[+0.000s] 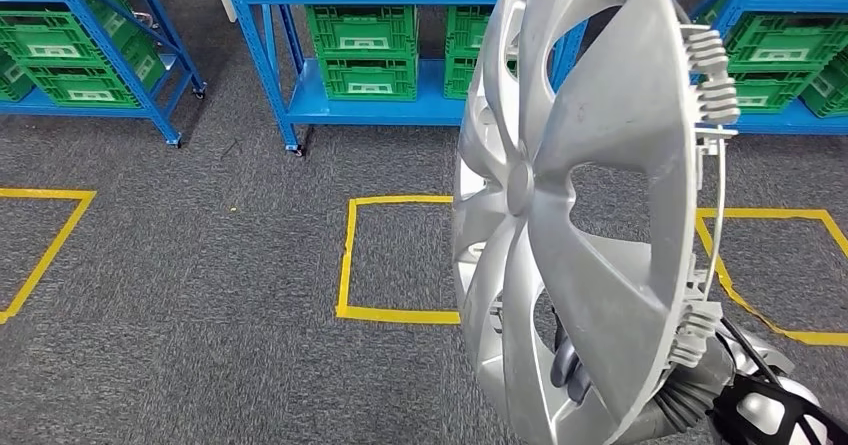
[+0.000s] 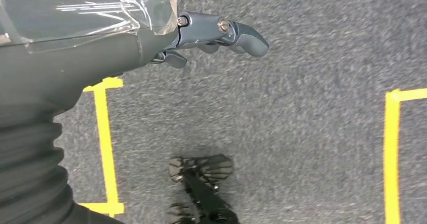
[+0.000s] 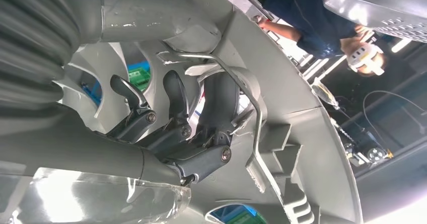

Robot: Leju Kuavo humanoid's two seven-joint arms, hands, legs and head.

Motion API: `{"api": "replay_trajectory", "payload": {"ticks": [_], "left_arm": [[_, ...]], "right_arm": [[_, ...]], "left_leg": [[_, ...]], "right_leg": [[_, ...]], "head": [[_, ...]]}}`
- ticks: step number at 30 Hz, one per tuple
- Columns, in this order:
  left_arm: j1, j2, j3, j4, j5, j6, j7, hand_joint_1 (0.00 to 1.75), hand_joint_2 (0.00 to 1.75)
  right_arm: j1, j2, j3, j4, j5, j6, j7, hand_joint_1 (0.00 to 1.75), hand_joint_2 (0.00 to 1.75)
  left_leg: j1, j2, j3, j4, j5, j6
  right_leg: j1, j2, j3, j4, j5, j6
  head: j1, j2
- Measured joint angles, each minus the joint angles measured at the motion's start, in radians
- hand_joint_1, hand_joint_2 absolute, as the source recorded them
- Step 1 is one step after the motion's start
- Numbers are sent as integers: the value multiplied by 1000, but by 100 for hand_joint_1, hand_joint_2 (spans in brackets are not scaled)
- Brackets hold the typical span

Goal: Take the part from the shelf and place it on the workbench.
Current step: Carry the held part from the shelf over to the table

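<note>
A large silver wheel cover stands on edge in front of me, filling the right half of the head view. My right hand grips it at its lower rim, dark fingers hooked through a spoke opening. From the right wrist camera the fingers curl through the cover's back side, next to its wire retaining ring. My left hand hangs above the grey carpet with nothing in it, fingers loosely extended.
Blue shelving with green crates stands ahead, another rack at the left. Yellow tape squares mark the carpet. A person in a blue top appears behind the cover in the right wrist view.
</note>
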Motion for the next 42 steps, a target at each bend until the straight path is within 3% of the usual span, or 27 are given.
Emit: {"api": "replay_trajectory", "payload": {"ticks": [2,3,4,6,7,9,11,13,14,15,17,18,19,21,23,25,27,29,30,32,33,34,36,37,39,40,42], "left_arm": [[0,-1,0,3,0,-1,0,0,175],[0,-1,0,4,0,-1,0,0,175],[0,-1,1,5,0,-1,0,0,175],[0,0,3,6,-1,-1,-1,0,175],[0,0,4,6,-2,-1,-1,0,175],[3,-1,7,7,-7,-1,-1,0,175],[5,-1,11,8,-14,1,-2,0,175],[6,-1,12,8,-19,5,-5,0,175],[6,-1,13,9,-23,7,-8,0,175],[6,-1,13,9,-27,8,-12,0,175],[4,-1,14,9,-37,8,-20,0,175],[2,0,14,8,-42,8,-23,0,175],[1,1,14,6,-46,8,-25,0,175],[-4,5,15,2,-50,8,-29,0,175],[-7,8,18,-1,-51,8,-32,0,175],[-7,9,20,-2,-52,8,-33,0,175],[-8,8,21,-2,-52,8,-33,0,175],[-9,7,21,-2,-52,8,-33,0,175],[-10,6,21,-1,-52,8,-33,0,175],[-12,6,22,0,-52,8,-33,0,175],[-14,6,22,1,-53,8,-33,0,175],[-17,6,23,1,-53,8,-33,0,175],[-21,6,24,1,-53,7,-33,0,175],[-23,6,26,1,-53,6,-34,0,175],[-24,6,31,1,-53,5,-37,0,175],[-23,5,33,1,-54,4,-38,0,175],[-19,5,36,0,-53,3,-37,0,175]], "right_arm": [[0,0,0,0,0,0,0,161,175],[-1,-1,0,0,0,0,0,161,175],[-2,-1,0,0,0,0,0,161,175],[-2,-1,0,-1,0,0,0,161,175],[-2,-1,0,-1,-1,0,1,161,175],[0,-1,0,-1,-2,1,3,161,175],[4,0,-1,-2,-5,1,6,161,175],[15,2,-4,-4,-11,2,6,161,175],[21,5,-6,-4,-14,6,6,161,175],[25,8,-8,-5,-17,12,5,161,175],[31,16,-14,-5,-21,25,5,161,175],[32,22,-18,-7,-23,29,5,161,175],[33,27,-21,-10,-24,32,5,161,175],[32,36,-27,-17,-26,34,4,161,175],[32,42,-30,-20,-27,34,4,161,175],[33,45,-32,-22,-28,35,4,161,175],[33,46,-35,-22,-29,35,4,161,175],[34,47,-37,-22,-29,36,4,161,175],[35,48,-38,-22,-31,37,4,161,175],[38,52,-42,-22,-34,42,-1,161,175],[39,54,-45,-22,-37,46,-6,161,175],[40,57,-47,-22,-39,49,-13,161,175],[41,62,-49,-20,-41,59,-28,161,175],[42,65,-49,-19,-42,64,-35,161,175],[43,71,-48,-13,-42,71,-46,161,175],[43,75,-47,-11,-43,73,-49,161,175],[41,83,-45,-7,-47,78,-49,161,175]], "left_leg": [[8,3,-43,18,20,-11],[12,4,-66,33,27,-18],[14,4,-87,50,33,-24],[14,4,-116,74,47,-38],[14,4,-123,77,56,-44],[19,2,-132,81,60,-54],[23,0,-146,130,-10,-65],[24,-1,-166,248,-121,-74],[24,-1,-172,310,-153,-76],[24,-2,-169,354,-160,-76],[23,-3,-118,346,-118,-69],[21,-6,-65,290,-96,-60],[17,-9,0,207,-95,-48],[8,-15,99,65,-121,-33],[-2,-16,112,20,-123,-26],[-3,-11,93,6,-89,-13],[0,-6,64,-6,-51,-3],[-2,-3,26,-4,-19,2],[-3,-2,6,-1,-3,1],[-2,0,-42,12,25,-3],[-1,0,-67,22,37,-6],[-1,0,-91,35,47,-11],[-2,0,-125,59,64,-22],[-2,0,-134,65,73,-28],[1,0,-143,64,91,-39],[3,-1,-148,71,82,-44],[9,-4,-165,129,5,-59]], "right_leg": [[-7,0,53,-13,45,35],[-12,-1,103,-70,56,47],[-13,0,159,-147,48,49],[-9,0,224,-255,9,32],[-4,0,228,-274,0,20],[-6,-3,207,-270,13,-3],[-9,-6,188,-270,35,-22],[-5,-7,165,-268,60,-29],[-3,-7,150,-268,73,-30],[-1,-7,135,-267,86,-30],[3,-6,102,-266,112,-29],[5,-4,88,-266,125,-28],[8,-3,77,-266,137,-26],[5,-4,67,-269,160,-15],[-1,-7,64,-281,185,0],[-2,-6,54,-277,178,3],[0,-5,30,-209,96,-13],[0,-4,8,-82,5,-19],[0,-4,5,-24,-9,-12],[-2,-4,36,11,27,16],[-3,-4,76,-23,51,27],[-3,-4,132,-92,53,31],[1,-3,226,-237,14,18],[5,-3,245,-278,-7,6],[7,-4,233,-286,-3,-13],[5,-5,224,-285,7,-23],[1,-6,202,-286,30,-37]], "head": [[0,0],[0,0],[1,0],[2,0],[2,0],[2,0],[1,0],[-1,0],[-1,0],[-1,0],[-1,0],[-1,0],[-1,0],[0,0],[-3,0],[-6,0],[-4,0],[-2,0],[-2,0],[-2,0],[-2,0],[-2,0],[-3,0],[-2,0],[-2,0],[-2,0],[-5,0]]}}
